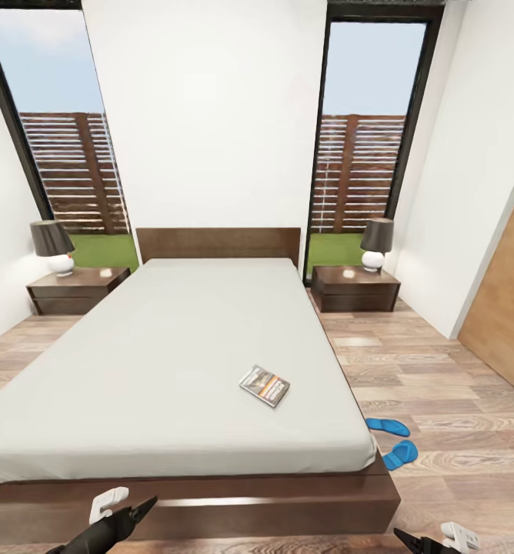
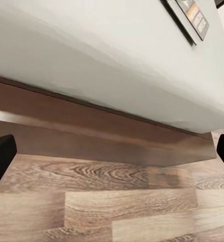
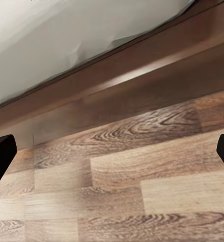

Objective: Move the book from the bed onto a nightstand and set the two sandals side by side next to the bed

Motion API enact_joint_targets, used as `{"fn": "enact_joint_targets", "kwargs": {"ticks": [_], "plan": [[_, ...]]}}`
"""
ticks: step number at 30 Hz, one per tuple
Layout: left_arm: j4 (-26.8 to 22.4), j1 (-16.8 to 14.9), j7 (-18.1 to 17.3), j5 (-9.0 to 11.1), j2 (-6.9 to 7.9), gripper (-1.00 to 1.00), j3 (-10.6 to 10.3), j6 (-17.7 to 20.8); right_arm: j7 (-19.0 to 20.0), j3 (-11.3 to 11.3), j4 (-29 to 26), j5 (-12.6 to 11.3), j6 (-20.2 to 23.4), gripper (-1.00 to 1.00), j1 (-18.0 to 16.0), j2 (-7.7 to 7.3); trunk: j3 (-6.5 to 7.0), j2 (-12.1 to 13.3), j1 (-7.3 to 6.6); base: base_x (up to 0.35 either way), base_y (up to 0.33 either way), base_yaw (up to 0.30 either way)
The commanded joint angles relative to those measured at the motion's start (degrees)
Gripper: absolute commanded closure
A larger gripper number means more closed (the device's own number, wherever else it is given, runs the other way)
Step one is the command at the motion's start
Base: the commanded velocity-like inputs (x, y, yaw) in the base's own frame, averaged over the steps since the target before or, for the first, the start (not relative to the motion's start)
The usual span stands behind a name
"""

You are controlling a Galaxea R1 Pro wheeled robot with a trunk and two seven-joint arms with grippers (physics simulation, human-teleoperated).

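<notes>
**Head view: we stand at the foot of the bed, both claws empty and low**

Left wrist view shows our left gripper (image 2: 112, 151) spread wide, its dark fingertips at opposite edges of the picture, nothing between them but plank floor (image 2: 117, 206) and the bed (image 2: 106, 136) frame's foot board. Our right gripper (image 3: 112, 156) is equally wide and empty, hanging over the same floor beside the frame.

Moving outward, the book (image 1: 265, 385) lies flat on the mattress near the bed's right edge, toward the foot corner. The two sandals (image 1: 394, 442) sit on the floor just off that corner, close together but angled apart, not side by side. A nightstand (image 1: 355, 288) stands at the bed's right head corner, another (image 1: 76, 288) at the left, each carrying a lamp (image 1: 376, 244).

We judge nothing is done yet. The book lies well in from the foot edge, so reaching from here risks dragging our arm across the mattress or bumping the frame; rolling round the right side risks running over the sandals.

The left wrist view catches a corner of the book; the right wrist view has frame and floor. The head view adds sandals and nightstands.
</notes>
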Motion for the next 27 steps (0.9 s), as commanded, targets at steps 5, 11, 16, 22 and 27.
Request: {"fn": "enact_joint_targets", "kwargs": {"ticks": [5, 11, 16, 22, 27], "plan": [[0.04, -0.05, -0.12, -0.61, 0.0, -1.0, 0.4, -0.42, 0.21, -0.44, 0.08, 0.33, -0.13, -1.0, -0.05, -0.01, 0.14, -0.03, 0.0, 0.0, 0.0, -0.008], [0.04, -0.05, -0.2, -0.61, 0.0, -1.0, 0.37, -0.42, 0.21, -0.44, 0.08, 0.34, -0.13, -1.0, -0.05, -0.01, 0.21, -0.03, 0.0, 0.0, 0.0, -0.001], [0.04, -0.05, -0.18, -0.61, 0.0, -1.0, 0.35, -0.42, 0.21, -0.44, 0.08, 0.32, -0.13, -1.0, -0.05, -0.01, 0.22, -0.03, 0.0, 0.0, 0.0, 0.0], [0.04, -0.05, -0.16, -0.61, 0.0, -1.0, 0.35, -0.42, 0.21, -0.44, 0.08, 0.33, -0.13, -1.0, -0.05, -0.01, 0.94, 1.57, -0.88, 0.0, 0.0, 0.0], [0.04, -0.05, -0.17, -0.61, 0.0, -1.0, 0.35, -0.42, 0.21, -0.44, 0.08, 0.32, -0.13, -1.0, -0.05, -0.01, 1.84, 3.58, -1.98, 0.0, 0.0, 0.0]]}}
